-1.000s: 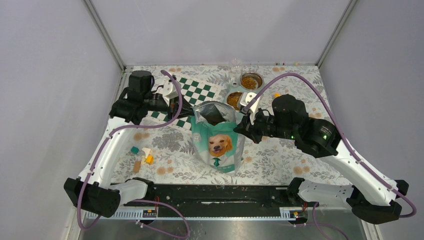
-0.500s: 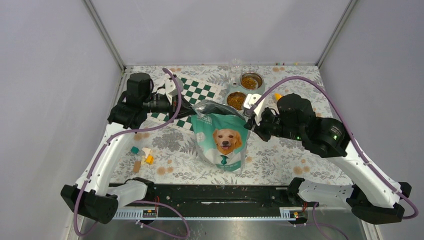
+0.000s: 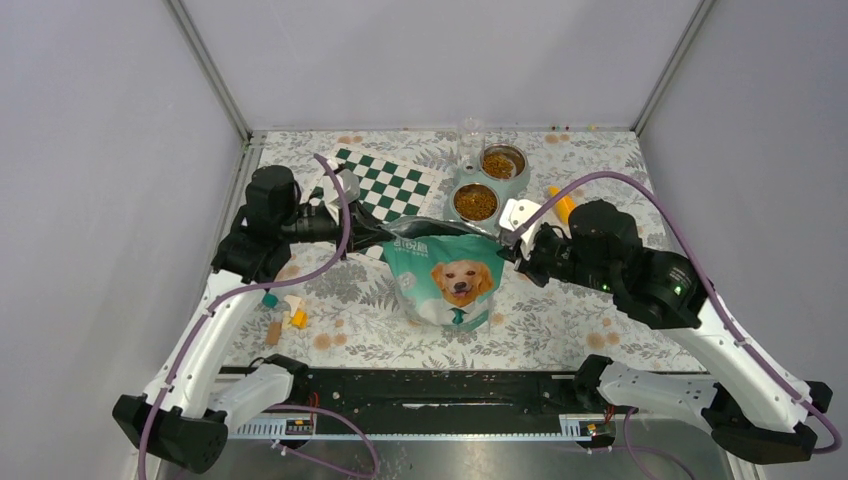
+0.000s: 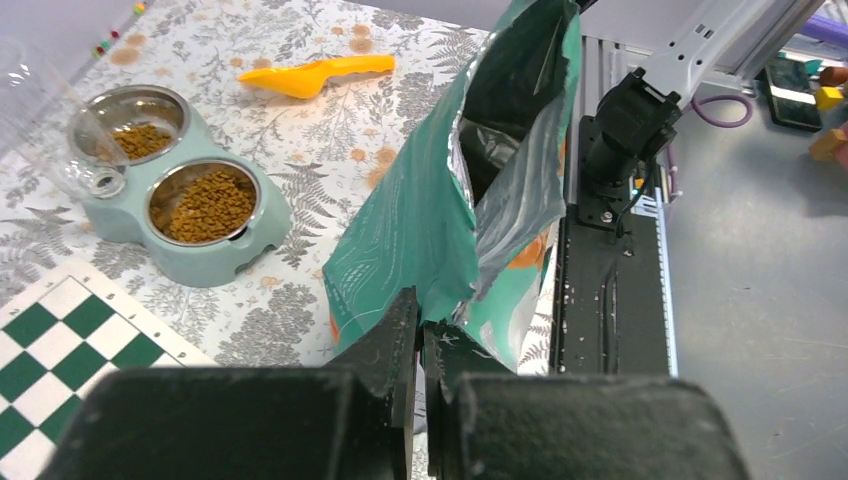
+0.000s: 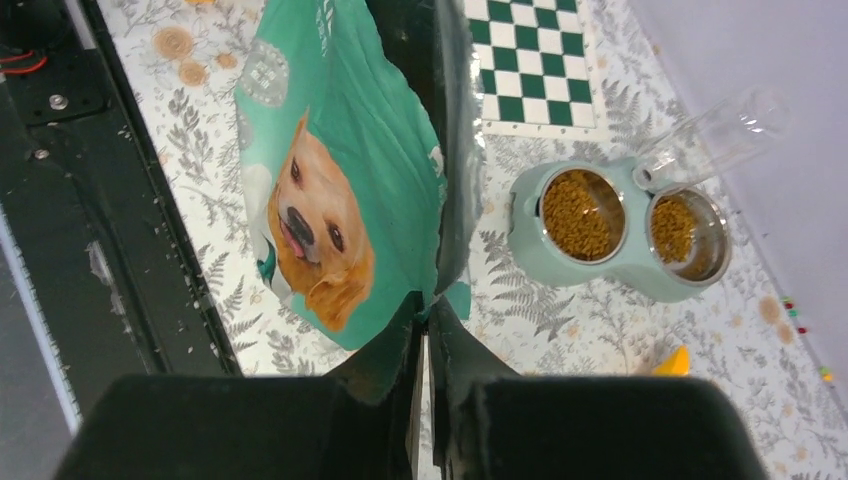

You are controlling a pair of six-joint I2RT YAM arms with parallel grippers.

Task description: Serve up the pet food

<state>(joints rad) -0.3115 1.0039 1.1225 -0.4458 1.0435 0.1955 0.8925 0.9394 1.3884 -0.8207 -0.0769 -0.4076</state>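
**Teal bag (image 3: 448, 282) gripped at both top corners, centre of the top view**

The left gripper (image 3: 383, 239) is closed on the bag's left top corner, and the right gripper (image 3: 511, 251) is clamped on the right corner, so the bag's mouth is drawn out flat between them. The pet food (image 3: 476, 203) is seen in both steel bowls of the teal feeder (image 3: 459, 181), just above the bag in the upper middle of the frame. An orange scoop (image 3: 562, 206) is laid right of the feeder and a chequered board (image 3: 392, 186) left of it, on the floral counter (image 3: 560, 322).
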